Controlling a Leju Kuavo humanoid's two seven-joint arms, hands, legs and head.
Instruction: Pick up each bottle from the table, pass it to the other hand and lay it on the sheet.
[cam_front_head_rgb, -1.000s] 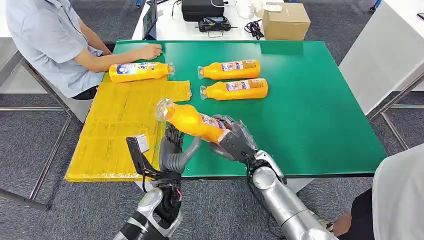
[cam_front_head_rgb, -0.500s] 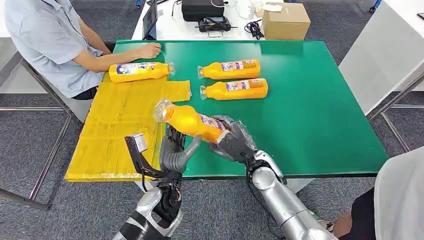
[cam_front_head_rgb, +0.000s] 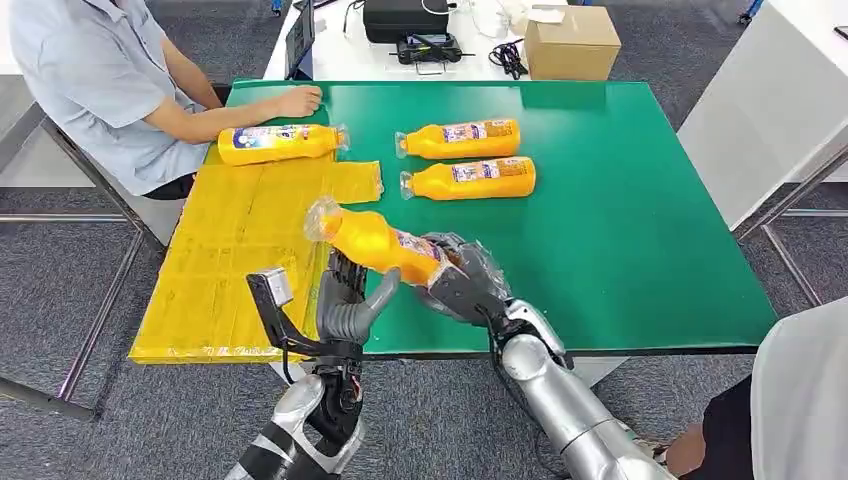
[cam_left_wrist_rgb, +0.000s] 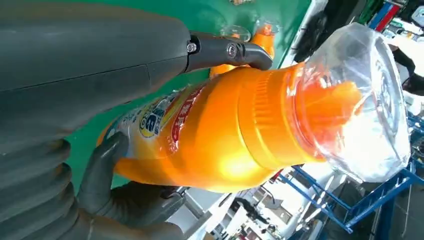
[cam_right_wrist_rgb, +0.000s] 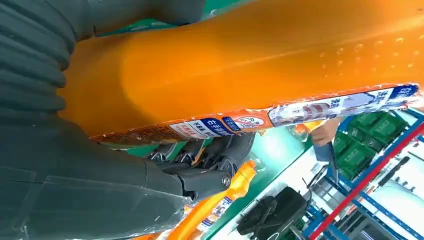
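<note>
Four orange plastic bottles face you. The right hand (cam_front_head_rgb: 462, 280) grips one orange plastic bottle with a clear cap (cam_front_head_rgb: 372, 241) aloft over the green tabletop's (cam_front_head_rgb: 620, 230) near edge, beside the yellow sheet (cam_front_head_rgb: 235, 240). Your left hand (cam_front_head_rgb: 345, 300) reaches under it; the left wrist view shows its fingers (cam_left_wrist_rgb: 125, 195) straight and open by the bottle.

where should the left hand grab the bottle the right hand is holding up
Probably around the bare orange shoulder just below the clear cap, coming from underneath. The right hand grips the held bottle at its base end, so the cap end juts free toward the sheet, and the left hand sits below it, fingers up.
</note>
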